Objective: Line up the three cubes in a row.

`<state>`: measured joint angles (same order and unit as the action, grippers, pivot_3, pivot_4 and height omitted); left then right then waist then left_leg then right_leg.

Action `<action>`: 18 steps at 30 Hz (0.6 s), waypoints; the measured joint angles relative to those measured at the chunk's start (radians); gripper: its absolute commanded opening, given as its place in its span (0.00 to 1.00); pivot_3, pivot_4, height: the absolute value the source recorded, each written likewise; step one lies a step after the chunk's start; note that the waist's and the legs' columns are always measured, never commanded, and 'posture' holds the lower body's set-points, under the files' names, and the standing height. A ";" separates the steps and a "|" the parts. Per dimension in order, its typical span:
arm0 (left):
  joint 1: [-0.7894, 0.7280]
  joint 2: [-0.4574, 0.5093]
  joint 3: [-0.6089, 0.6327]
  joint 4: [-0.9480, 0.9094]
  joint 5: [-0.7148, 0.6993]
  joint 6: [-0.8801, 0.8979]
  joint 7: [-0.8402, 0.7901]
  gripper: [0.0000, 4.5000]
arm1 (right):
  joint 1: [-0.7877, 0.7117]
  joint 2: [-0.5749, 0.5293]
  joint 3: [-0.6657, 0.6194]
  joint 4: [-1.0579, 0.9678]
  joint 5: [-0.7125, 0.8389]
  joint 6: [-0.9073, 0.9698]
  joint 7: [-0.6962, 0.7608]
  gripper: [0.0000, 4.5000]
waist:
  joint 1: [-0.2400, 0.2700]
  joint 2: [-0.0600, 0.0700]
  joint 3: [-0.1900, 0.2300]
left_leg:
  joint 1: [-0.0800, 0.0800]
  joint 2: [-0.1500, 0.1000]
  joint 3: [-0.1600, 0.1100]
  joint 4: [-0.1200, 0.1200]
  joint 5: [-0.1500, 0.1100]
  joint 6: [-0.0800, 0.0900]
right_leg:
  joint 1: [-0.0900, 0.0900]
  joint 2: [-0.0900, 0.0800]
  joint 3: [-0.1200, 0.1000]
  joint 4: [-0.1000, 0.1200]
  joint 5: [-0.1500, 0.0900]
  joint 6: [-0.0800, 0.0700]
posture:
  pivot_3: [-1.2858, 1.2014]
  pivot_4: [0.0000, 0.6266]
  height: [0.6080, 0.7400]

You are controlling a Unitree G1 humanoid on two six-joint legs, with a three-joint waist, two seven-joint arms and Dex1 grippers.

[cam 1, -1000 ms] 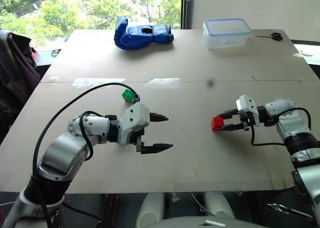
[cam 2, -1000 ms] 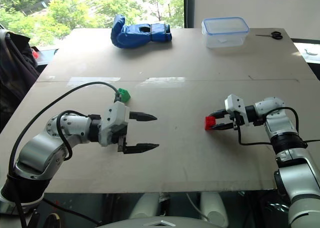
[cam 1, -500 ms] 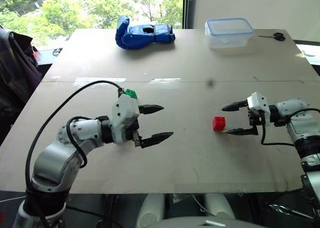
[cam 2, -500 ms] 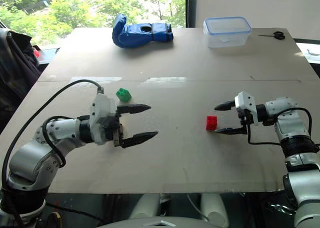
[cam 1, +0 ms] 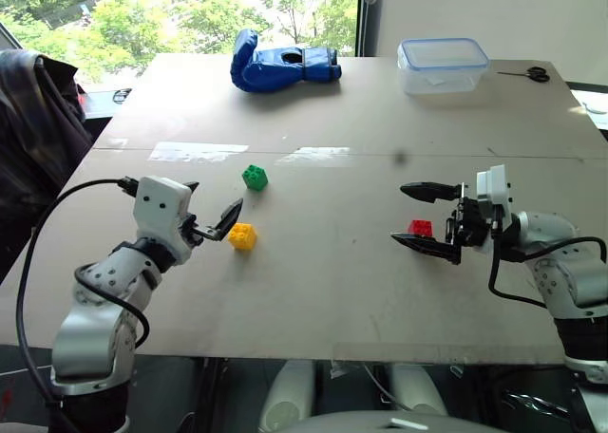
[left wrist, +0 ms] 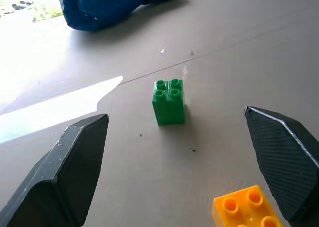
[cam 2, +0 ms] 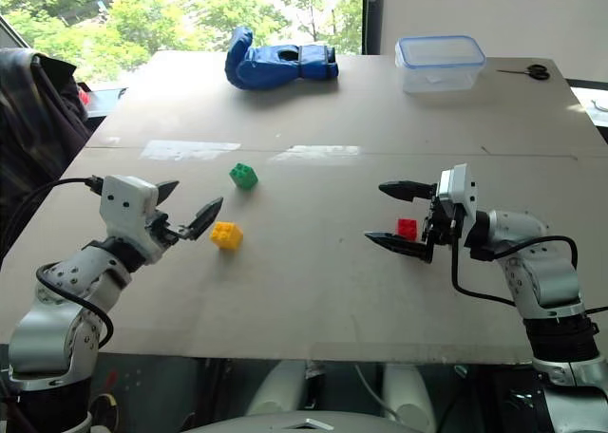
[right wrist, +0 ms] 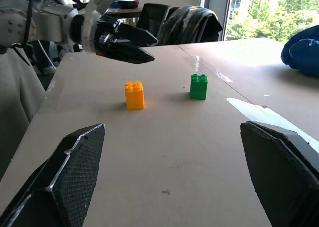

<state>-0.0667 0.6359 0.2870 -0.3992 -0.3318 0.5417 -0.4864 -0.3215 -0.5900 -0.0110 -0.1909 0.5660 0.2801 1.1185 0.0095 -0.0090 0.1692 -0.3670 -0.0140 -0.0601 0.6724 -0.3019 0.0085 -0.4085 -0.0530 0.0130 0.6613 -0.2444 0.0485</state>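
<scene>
The right gripper (cam 1: 418, 218) is standing with its two black fingers spread wide, one above the other, pointing left over the right part of the table (cam 1: 332, 291). It is holding nothing. The red cube (cam 1: 420, 228) is sitting on the board in line with the gap between those fingers; it looks free of both, though the head views are not making it certain whether the lower finger is touching it.

The left gripper (cam 2: 186, 206) is hanging open too, low over the left part of the table, its fingers empty. The yellow cube (cam 1: 242, 235) is resting just to the right of its near fingertip, apart from it. The green cube (cam 1: 255, 177) is standing upright farther back and slightly right of the yellow one, studs up, with a clear gap between the two. The red cube is lying well apart from both, off to the right.

At the far edge, a blue glove (cam 1: 283, 65) is lying left of centre and a clear lidded box (cam 1: 444, 65) is sitting to its right, with scissors (cam 1: 535, 73) beyond that.
</scene>
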 measured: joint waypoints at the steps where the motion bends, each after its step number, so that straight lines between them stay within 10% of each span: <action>1: -0.017 0.014 -0.015 0.021 0.006 0.005 -0.009 1.00 | -0.003 -0.001 0.000 -0.001 -0.004 0.000 -0.004 0.99 | -0.002 0.000 0.000 | 0.000 0.000 0.000 0.000 0.000 0.000 | 0.000 0.000 0.000 0.000 0.000 0.000 | 0.52 0.24 1.00; 18: -0.506 0.034 -0.328 0.733 0.177 -0.183 -0.251 1.00 | 0.019 0.001 -0.029 -0.117 -0.009 0.142 -0.246 0.99 | -0.023 -0.001 0.001 | -0.005 -0.001 0.000 -0.001 0.002 -0.004 | -0.005 0.000 -0.002 -0.001 0.000 0.000 | 0.52 0.24 1.00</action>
<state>-0.5724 0.6700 -0.0413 0.3336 -0.1551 0.3591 -0.7374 -0.3025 -0.5889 -0.0399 -0.3082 0.5568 0.4219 0.8729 -0.0132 -0.0099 0.1697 -0.3724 -0.0148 -0.0602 0.6710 -0.2995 0.0040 -0.4139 -0.0529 0.0115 0.6604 -0.2445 0.0485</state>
